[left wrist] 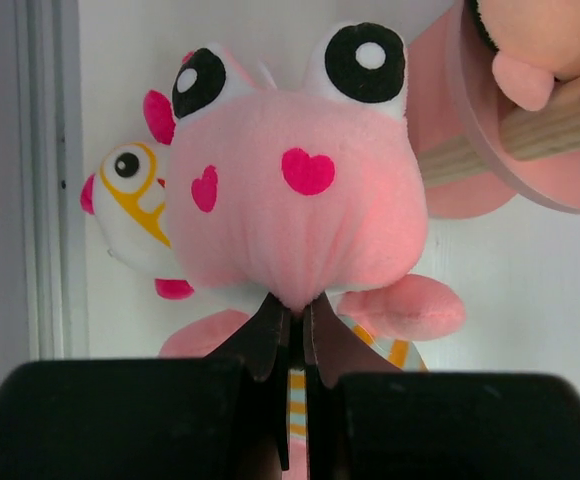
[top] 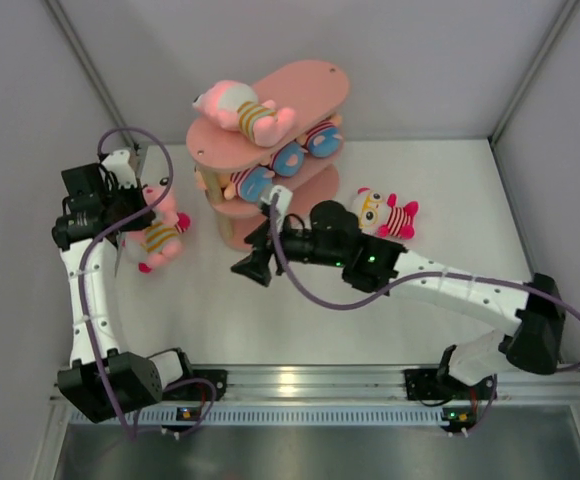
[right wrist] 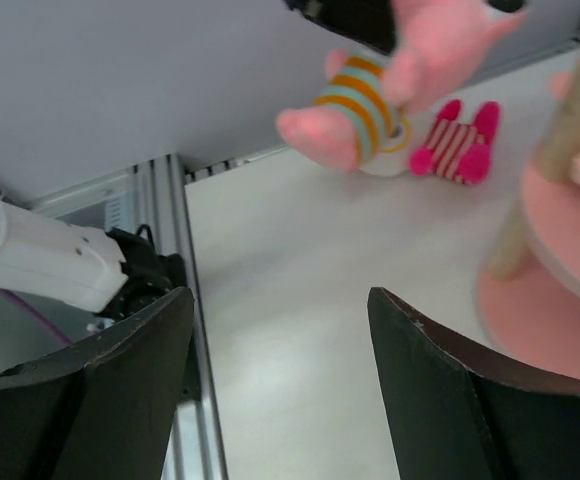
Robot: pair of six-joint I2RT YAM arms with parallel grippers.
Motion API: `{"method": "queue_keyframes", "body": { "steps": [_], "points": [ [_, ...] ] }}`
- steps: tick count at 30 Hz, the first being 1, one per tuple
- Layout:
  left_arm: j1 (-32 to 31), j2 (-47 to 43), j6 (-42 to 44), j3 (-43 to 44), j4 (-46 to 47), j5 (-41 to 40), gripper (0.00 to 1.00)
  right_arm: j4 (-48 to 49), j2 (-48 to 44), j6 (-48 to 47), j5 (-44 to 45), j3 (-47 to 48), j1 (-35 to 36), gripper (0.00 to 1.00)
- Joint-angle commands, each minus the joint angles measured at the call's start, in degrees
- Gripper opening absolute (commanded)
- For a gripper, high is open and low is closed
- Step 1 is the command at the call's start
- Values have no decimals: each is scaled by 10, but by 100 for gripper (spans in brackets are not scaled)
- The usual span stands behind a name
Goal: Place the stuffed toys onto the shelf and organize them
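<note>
The pink three-tier shelf [top: 305, 85] stands at the back middle. A pink-headed toy [top: 240, 108] lies on its top board, and toys with round blue bottoms [top: 270, 165] sit on the middle board. My left gripper [top: 142, 217] is left of the shelf, shut on a pink-headed toy [left wrist: 295, 190] with a yellow-striped body, held by the head above the table. A white-headed toy [left wrist: 130, 215] lies behind it. My right gripper [top: 253, 264] is open and empty in front of the shelf; its view shows the held toy's striped body [right wrist: 360, 95]. A white-headed red-striped toy [top: 385, 215] lies right of the shelf.
The shelf's bottom board and a wooden post [right wrist: 530, 200] stand close behind my right gripper's fingers [right wrist: 410, 340]. Grey walls enclose the table on the left, back and right. A metal rail [top: 300, 380] runs along the near edge.
</note>
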Motion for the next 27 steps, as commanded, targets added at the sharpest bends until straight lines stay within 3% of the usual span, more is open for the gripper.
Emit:
{"method": "queue_keyframes", "body": {
  "steps": [1,4,11,19,27],
  "points": [
    [7,-8,-83,24,-68,20,0,84,84,17,44,81,85,71],
    [9,-32,-112,41,-82,2,0,79,121,-15,49,116,125,73],
    [9,-66,-140,105,-151,3,0,44,161,-59,100,176,144,74],
    [7,-63,-178,141,-191,7,0,54,173,-57,186,189,160,74],
    [7,-72,-197,139,-191,34,0,53,229,-35,207,240,162,74]
  ]
}}
